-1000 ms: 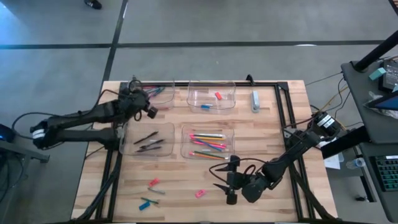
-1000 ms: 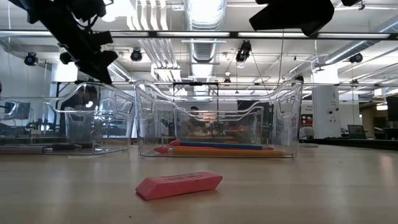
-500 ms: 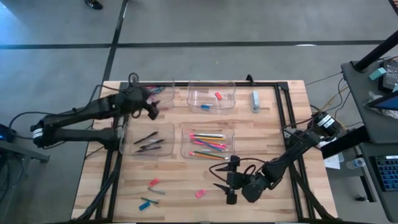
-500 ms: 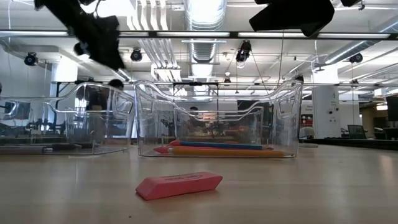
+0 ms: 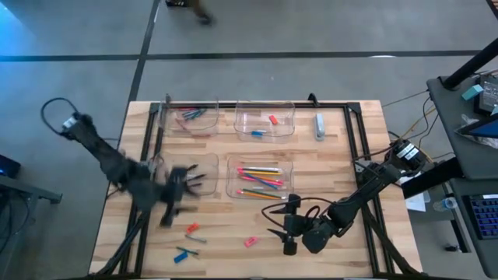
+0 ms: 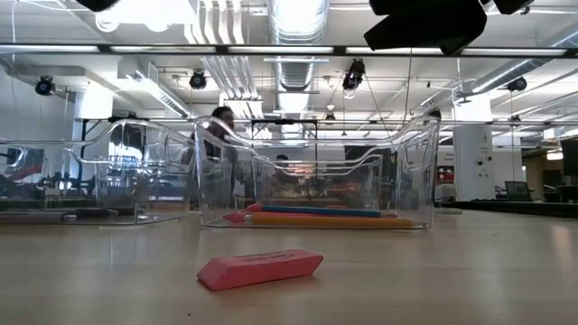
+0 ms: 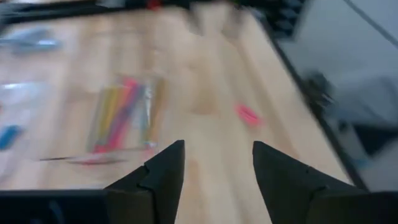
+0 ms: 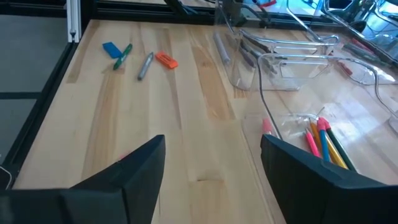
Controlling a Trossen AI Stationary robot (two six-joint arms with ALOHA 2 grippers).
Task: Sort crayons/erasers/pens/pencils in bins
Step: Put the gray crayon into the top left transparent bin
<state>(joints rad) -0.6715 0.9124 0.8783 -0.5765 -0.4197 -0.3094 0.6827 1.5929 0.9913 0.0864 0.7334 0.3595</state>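
Four clear bins stand on the wooden table: far left (image 5: 191, 118) with red and blue sticks, far middle (image 5: 264, 120) with a pink and a blue eraser, near left (image 5: 183, 175) with dark pens, near middle (image 5: 261, 179) with bright pencils. Loose on the near part of the table lie an orange-red eraser (image 5: 192, 229), a grey pen (image 5: 199, 239), a blue and a green piece (image 5: 181, 254) and a pink eraser (image 5: 250, 242). My left gripper (image 5: 170, 211) is blurred just near of the pen bin; it is open and empty (image 7: 217, 162). My right gripper (image 5: 284, 229) is open and empty (image 8: 211, 162), right of the pink eraser.
A pale blue-grey oblong (image 5: 319, 126) lies right of the eraser bin. Black frame rails (image 5: 354, 140) run along the table's sides and far edge. In the low view the pink eraser (image 6: 260, 267) lies flat in front of the pencil bin (image 6: 316, 181).
My left gripper has swung fast from above the far left bin toward the table's near edge and now stands near the pen bin's near side. It has left the low view.
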